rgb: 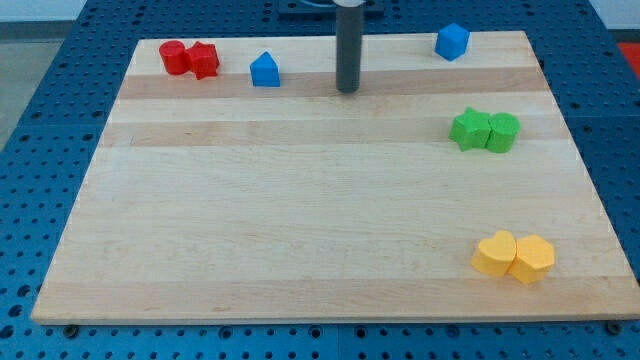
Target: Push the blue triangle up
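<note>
my tip (347, 89) near board's top — blue triangle (265, 70) to its left

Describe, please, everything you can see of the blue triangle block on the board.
The blue triangle is a small solid block of plain bright blue, with a pointed top and a flat base, rather like a little house. It looks like painted wood or plastic. It lies flat on the wooden board near the view's top left, right of the two red blocks and apart from them. My tip stands to its right, not touching it.
</note>
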Tool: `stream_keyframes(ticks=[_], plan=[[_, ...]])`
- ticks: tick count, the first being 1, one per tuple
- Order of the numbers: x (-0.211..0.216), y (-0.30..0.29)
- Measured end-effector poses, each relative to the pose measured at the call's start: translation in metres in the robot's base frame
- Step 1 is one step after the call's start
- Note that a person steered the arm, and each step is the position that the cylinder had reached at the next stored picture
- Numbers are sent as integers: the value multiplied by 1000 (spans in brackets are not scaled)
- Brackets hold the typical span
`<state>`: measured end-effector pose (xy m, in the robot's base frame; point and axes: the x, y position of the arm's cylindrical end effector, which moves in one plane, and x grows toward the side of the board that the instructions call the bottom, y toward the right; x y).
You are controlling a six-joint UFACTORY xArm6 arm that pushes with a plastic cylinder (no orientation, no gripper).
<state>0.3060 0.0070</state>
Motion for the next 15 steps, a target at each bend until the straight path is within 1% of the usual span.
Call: stream_keyframes(ticks=[3,5,6,7,13,15], plan=[[7,-87],[5,-115],[-4,-115],[-23,-115],[-87,-116],[-86,-111]])
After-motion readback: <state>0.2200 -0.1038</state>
